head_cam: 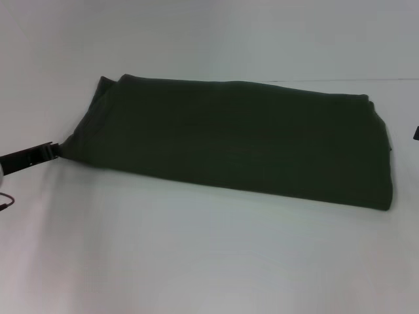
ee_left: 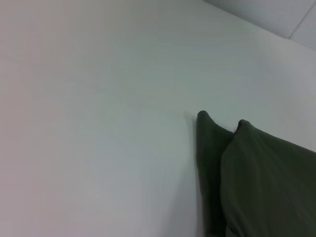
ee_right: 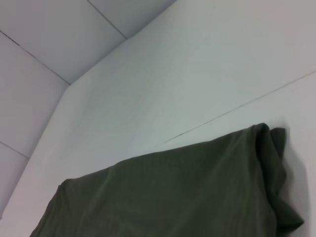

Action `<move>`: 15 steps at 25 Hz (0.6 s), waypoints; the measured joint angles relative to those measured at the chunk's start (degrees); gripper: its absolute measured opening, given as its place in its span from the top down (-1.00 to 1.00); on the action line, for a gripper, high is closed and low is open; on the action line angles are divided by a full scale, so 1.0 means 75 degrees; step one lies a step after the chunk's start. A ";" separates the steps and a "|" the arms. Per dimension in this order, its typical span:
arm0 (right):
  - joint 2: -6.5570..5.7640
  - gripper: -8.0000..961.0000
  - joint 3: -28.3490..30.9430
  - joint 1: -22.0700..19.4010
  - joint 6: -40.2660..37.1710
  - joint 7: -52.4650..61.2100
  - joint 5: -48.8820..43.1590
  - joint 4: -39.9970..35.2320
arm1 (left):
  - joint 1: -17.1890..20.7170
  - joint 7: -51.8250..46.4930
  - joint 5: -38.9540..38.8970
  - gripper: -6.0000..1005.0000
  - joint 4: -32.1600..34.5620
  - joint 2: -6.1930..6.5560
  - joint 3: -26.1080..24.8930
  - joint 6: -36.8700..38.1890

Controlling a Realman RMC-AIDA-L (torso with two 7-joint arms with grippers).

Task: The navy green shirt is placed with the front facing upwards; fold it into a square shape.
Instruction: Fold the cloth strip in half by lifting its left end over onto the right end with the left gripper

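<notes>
The navy green shirt (head_cam: 229, 140) lies folded into a long, wide band across the white table (head_cam: 196, 261), plain cloth facing up. My left gripper (head_cam: 44, 153) comes in from the left edge of the head view, its dark tip right at the shirt's near left corner. Only a dark sliver of my right gripper (head_cam: 416, 133) shows at the right edge, just beyond the shirt's right end. The left wrist view shows two layered corners of the shirt (ee_left: 261, 182). The right wrist view shows one folded end of the shirt (ee_right: 173, 197) with bunched cloth at its corner.
The table reaches well past the shirt toward me and to both sides. Its far edge meets a pale tiled floor (ee_right: 59, 34). A thin seam line (ee_right: 237, 106) crosses the tabletop behind the shirt.
</notes>
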 joint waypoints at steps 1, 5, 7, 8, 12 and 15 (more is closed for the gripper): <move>0.0008 -0.42 0.0003 0.0012 0.0000 -0.0013 0.0000 0.0000 | 0.0042 -0.0007 -0.0003 0.95 0.0038 -0.0005 -0.0008 0.0014; 0.0020 -0.42 0.0002 0.0050 -0.0001 -0.0046 0.0000 0.0000 | 0.0266 -0.0082 -0.0007 0.95 0.0255 -0.0046 -0.0086 0.0107; 0.0020 -0.42 0.0002 0.0065 -0.0001 -0.0051 0.0000 0.0000 | 0.0374 -0.0143 -0.0012 0.94 0.0389 -0.0070 -0.0099 0.0130; 0.0020 -0.42 0.0002 0.0071 -0.0001 -0.0054 0.0000 0.0000 | 0.0429 -0.0179 -0.0016 0.94 0.0456 -0.0076 -0.0099 0.0130; 0.0020 -0.42 0.0000 0.0089 0.0000 -0.0079 0.0000 0.0000 | 0.0642 -0.0348 -0.0021 0.93 0.0671 -0.0079 -0.0099 0.0130; 0.0020 -0.42 -0.0002 0.0103 0.0009 -0.0082 0.0000 0.0000 | 0.0815 -0.0420 -0.0021 0.93 0.0856 -0.0081 -0.0195 0.0130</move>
